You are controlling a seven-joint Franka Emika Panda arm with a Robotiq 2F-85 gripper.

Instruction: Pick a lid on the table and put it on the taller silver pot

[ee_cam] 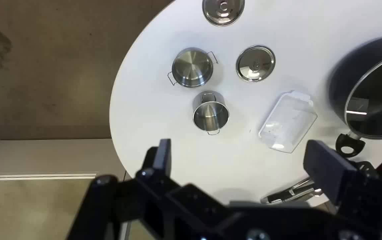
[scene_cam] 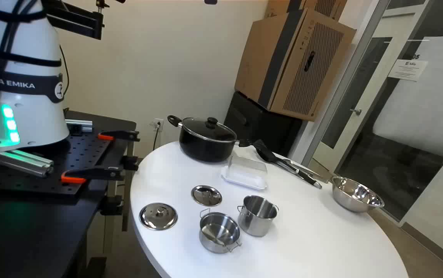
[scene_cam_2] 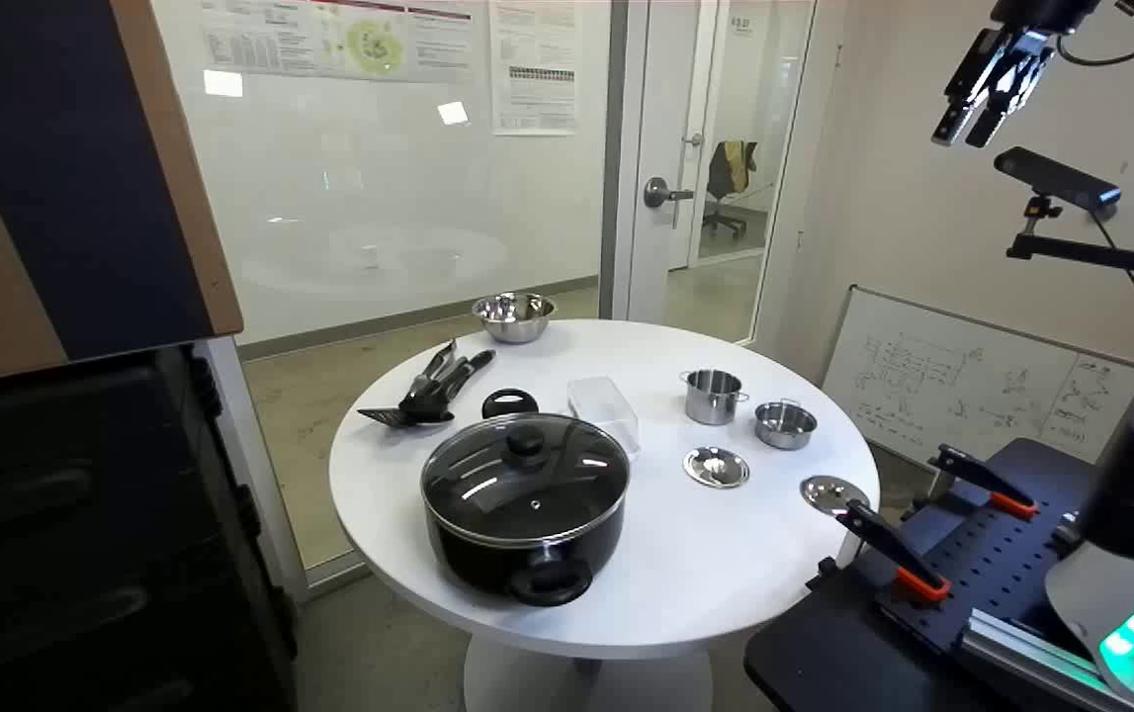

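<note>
- High over the white table [scene_cam: 314,239], the gripper [scene_cam_2: 964,135] hangs with its fingers [ee_cam: 163,156] spread wide apart, the gap between them plain in the wrist view.
- Round and pale, that table runs out ahead of the fingers, brown floor [ee_cam: 44,83] past its edge on the wrist view's left.
- There's the lid [ee_cam: 255,63]! Small, silver, flat on the table, ahead of the gap between the fingers and well apart from them.
- Nearer the fingers in that view, the taller silver pot [ee_cam: 210,115] stands upright, mouth open; the wider pot [ee_cam: 192,67] sits farther ahead.
- Farthest ahead comes the larger lid [ee_cam: 223,12], cropped by the wrist view's top edge.
- Over toward the picture-right finger, a clear plastic container [ee_cam: 285,121], then the big black pot [scene_cam: 206,150], glass lid [scene_cam_2: 527,480] on.
- The utensils [scene_cam_2: 425,403] hide partly behind that finger in the wrist view; an exterior view lays them out.
- Both exterior views catch the steel bowl [scene_cam_2: 515,321] whole, by the table's rim, far below the fingers.
- An exterior view alone brings the whiteboard [scene_cam_2: 972,371], lower than the fingers, plus posters [scene_cam_2: 339,40] and a chair [scene_cam_2: 730,168] beyond the door [scene_cam_2: 660,109].
- An exterior view alone reads FRANKA EMIKA lettering [scene_cam: 20,84].
</note>
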